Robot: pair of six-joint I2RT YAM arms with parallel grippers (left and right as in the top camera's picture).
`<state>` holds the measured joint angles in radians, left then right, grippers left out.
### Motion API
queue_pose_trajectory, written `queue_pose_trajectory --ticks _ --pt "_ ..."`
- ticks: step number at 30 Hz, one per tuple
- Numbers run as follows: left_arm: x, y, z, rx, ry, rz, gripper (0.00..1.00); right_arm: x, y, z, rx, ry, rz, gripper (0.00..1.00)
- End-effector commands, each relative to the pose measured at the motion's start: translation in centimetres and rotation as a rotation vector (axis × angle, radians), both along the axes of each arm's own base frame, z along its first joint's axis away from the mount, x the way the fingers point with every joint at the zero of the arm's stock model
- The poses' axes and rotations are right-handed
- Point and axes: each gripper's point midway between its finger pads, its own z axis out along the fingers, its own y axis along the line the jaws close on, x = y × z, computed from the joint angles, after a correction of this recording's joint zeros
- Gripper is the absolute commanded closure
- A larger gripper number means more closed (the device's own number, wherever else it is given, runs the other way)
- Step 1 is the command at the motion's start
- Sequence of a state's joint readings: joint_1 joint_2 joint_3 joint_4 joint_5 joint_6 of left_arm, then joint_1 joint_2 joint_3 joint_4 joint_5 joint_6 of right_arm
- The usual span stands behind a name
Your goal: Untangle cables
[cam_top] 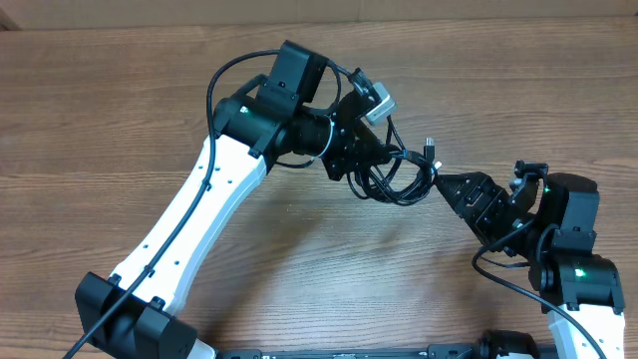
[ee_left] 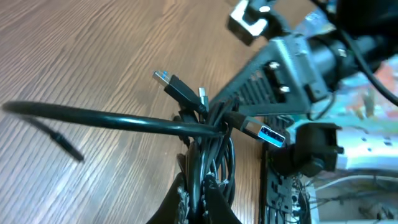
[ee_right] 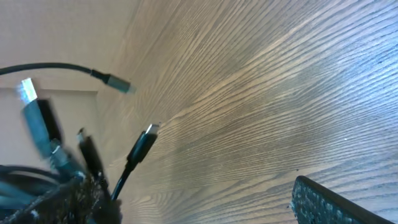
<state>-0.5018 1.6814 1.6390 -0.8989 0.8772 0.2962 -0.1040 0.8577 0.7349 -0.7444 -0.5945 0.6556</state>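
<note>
The cables [cam_top: 404,179] are a knot of thin black loops at the table's middle, with a silver-tipped plug [cam_top: 430,146] sticking up on the right. My left gripper [cam_top: 382,166] reaches in from the left and is shut on the bundle. In the left wrist view its fingers [ee_left: 180,200] pinch the cables [ee_left: 208,134] just below two USB plugs [ee_left: 165,79]. My right gripper [cam_top: 440,185] points at the bundle's right side and is open. In the right wrist view the cables [ee_right: 56,162] lie beside the left finger of the right gripper [ee_right: 199,205], with nothing clamped.
The wooden table [cam_top: 120,110] spreads on all sides of the bundle. The right arm [ee_left: 292,62] sits close behind the cables in the left wrist view. A loose plug end [ee_right: 115,81] hangs out to the left. A black rail [cam_top: 349,351] runs along the front edge.
</note>
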Motion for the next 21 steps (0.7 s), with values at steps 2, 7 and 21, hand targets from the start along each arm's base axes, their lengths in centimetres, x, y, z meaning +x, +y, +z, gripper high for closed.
queue_pose_trajectory --ticks 2,7,21 --pt "-1.9 -0.6 3.2 -0.124 -0.133 -0.152 0.96 0.3 0.2 1.1 -0.013 -0.049 0.031 0.02" --pt "-1.9 -0.5 3.1 -0.120 -0.162 -0.166 0.96 0.3 0.8 1.7 0.009 -0.077 0.067 0.02" --pt "-0.3 -0.3 2.6 -0.070 -0.135 -0.063 0.96 0.0 1.2 1.8 0.015 -0.084 0.095 0.02"
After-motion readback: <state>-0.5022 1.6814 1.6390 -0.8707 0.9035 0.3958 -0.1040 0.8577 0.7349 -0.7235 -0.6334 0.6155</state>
